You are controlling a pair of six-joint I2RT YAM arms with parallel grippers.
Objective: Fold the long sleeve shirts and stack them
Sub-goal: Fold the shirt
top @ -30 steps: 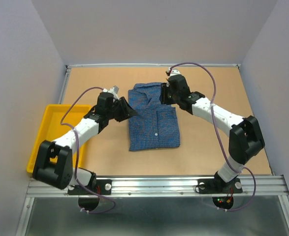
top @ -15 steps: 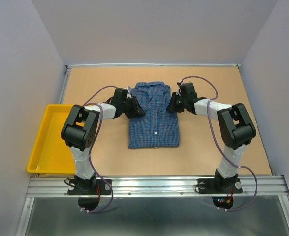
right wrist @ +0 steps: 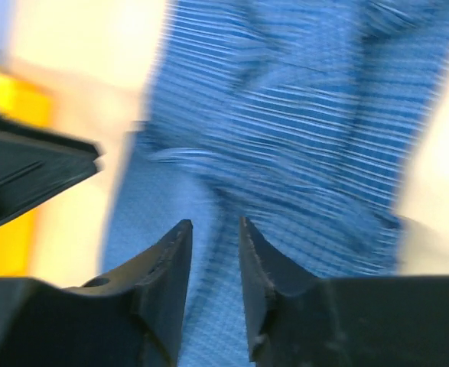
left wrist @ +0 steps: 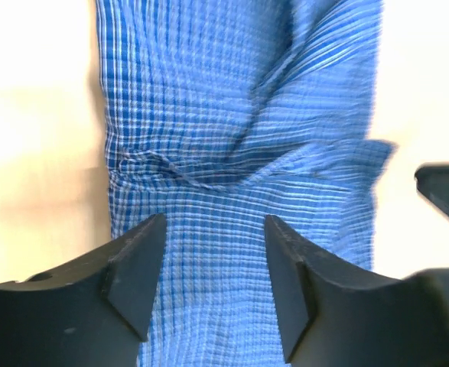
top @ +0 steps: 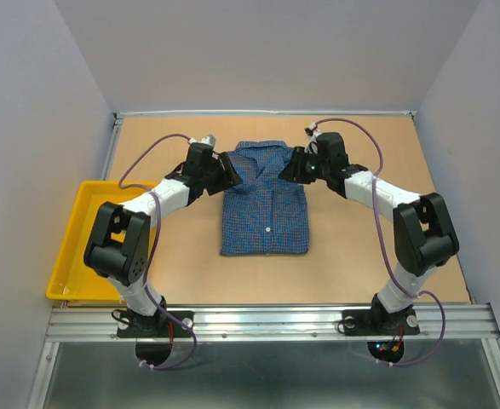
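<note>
One long sleeve shirt point(top: 265, 204), blue and finely checked, lies folded into a rectangle at the table's middle, collar toward the back. My left gripper point(top: 230, 173) hovers at its upper left edge. In the left wrist view this gripper point(left wrist: 215, 222) is open, with wrinkled shirt cloth point(left wrist: 232, 115) below the gap. My right gripper point(top: 294, 166) is at the shirt's upper right edge. In the blurred right wrist view, the right gripper point(right wrist: 214, 223) shows a narrow gap between its fingers, over the shirt point(right wrist: 300, 99). Neither gripper holds cloth.
A yellow tray point(top: 86, 243) sits at the table's left edge, beside the left arm; it also shows as a yellow patch point(right wrist: 2, 245) in the right wrist view. Bare brown tabletop point(top: 377, 256) surrounds the shirt. Purple walls enclose the back and sides.
Both grippers were at the shirt's sides half a second ago, then drew back toward the collar end. The left gripper has widened. The shirt's upper part looks narrower.
</note>
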